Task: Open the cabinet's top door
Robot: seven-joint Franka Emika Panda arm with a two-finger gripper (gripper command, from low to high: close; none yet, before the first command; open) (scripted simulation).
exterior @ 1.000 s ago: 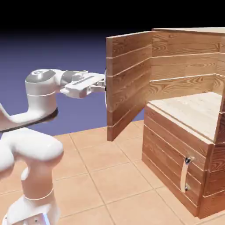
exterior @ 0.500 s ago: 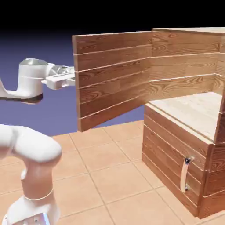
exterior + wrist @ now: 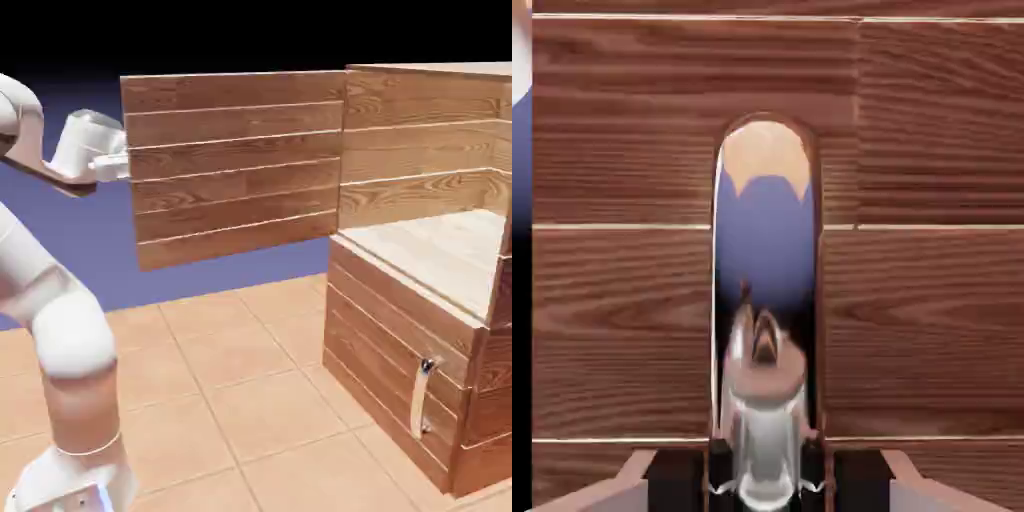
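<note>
The cabinet (image 3: 425, 150) of brown planks stands at the exterior view's right. Its top door (image 3: 235, 165) is swung far out to the left, nearly in line with the cabinet's side wall, so the upper compartment is bare. My white hand (image 3: 103, 165) reaches the door's free edge, and the door hides the fingertips there. In the hand view the door's planks (image 3: 622, 320) fill the picture. The long silver handle (image 3: 765, 290) runs up from between my fingers. My gripper (image 3: 767, 482) is shut on that handle.
A pale wooden shelf (image 3: 440, 245) lies open inside the upper compartment. Below it is the shorter front panel (image 3: 385, 345) with a small silver handle (image 3: 422, 398), closed. The floor is orange tile (image 3: 230, 400). My arm's base column (image 3: 75, 400) rises at the lower left.
The top door has swung much further open, its free edge moving left across the exterior view. My hand went left with it, still closed on the handle.
</note>
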